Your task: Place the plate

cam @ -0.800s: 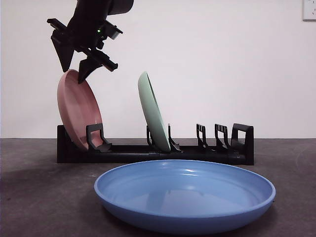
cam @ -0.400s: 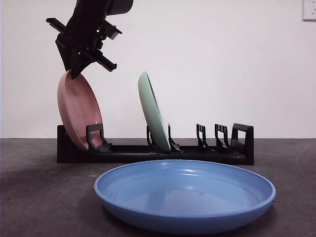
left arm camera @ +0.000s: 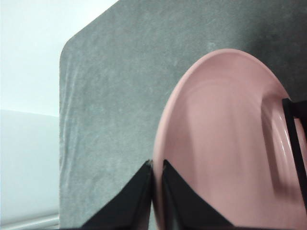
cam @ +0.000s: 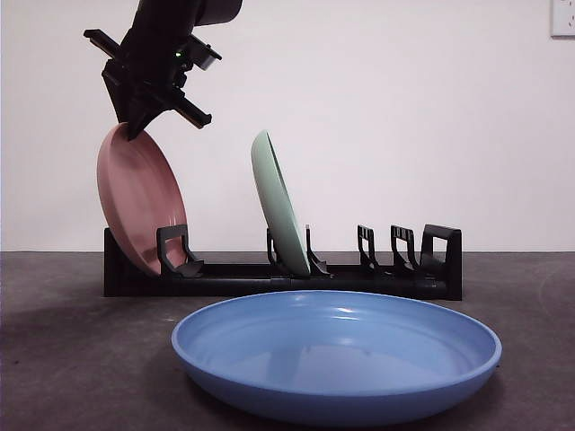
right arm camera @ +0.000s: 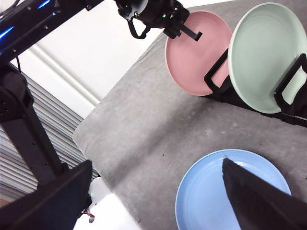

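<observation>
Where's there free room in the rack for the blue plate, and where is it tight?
The rack has bare slots between the green plate and its tall end post, and a gap between the green and pink plate. It is crowded at the pink plate's rim, where the left gripper clamps. The blue plate lies in front.

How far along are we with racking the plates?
Done: the green plate stands in a middle slot of the rack. In hand: the left gripper is shut on the pink plate's top rim, the plate leaning in the end slot. Left: the blue plate lies flat on the table, below the open right gripper.
</observation>
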{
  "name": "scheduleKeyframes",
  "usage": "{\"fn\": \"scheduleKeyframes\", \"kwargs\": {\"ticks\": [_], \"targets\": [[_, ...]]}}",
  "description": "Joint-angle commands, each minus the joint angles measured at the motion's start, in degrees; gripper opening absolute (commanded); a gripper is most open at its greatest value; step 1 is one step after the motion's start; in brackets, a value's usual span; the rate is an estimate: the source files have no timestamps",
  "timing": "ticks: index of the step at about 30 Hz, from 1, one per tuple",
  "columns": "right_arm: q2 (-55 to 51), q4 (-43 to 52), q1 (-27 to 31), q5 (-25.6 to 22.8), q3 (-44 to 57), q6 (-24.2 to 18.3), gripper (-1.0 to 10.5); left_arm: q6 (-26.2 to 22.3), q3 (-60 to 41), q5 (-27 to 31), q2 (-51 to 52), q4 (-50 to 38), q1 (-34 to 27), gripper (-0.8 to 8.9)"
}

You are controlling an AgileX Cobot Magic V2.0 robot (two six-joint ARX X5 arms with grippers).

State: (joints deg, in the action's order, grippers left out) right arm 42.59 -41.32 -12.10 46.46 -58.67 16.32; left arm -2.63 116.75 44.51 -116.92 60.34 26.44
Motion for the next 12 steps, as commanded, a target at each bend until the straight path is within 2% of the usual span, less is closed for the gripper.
{"fn": "scheduleKeyframes", "kwargs": {"ticks": [1,12], "targets": [[0.4,0.4,-0.7,0.0,-0.8,-1.0,4.3,-1.2,1.8,0.7,-0.7,-0.1,0.7,0.14],[0.4,0.3,-1.8,0.0,-0.8,-1.7,4.3,-1.9,2.1,2.1,2.2,0.1,1.2,0.14]]}}
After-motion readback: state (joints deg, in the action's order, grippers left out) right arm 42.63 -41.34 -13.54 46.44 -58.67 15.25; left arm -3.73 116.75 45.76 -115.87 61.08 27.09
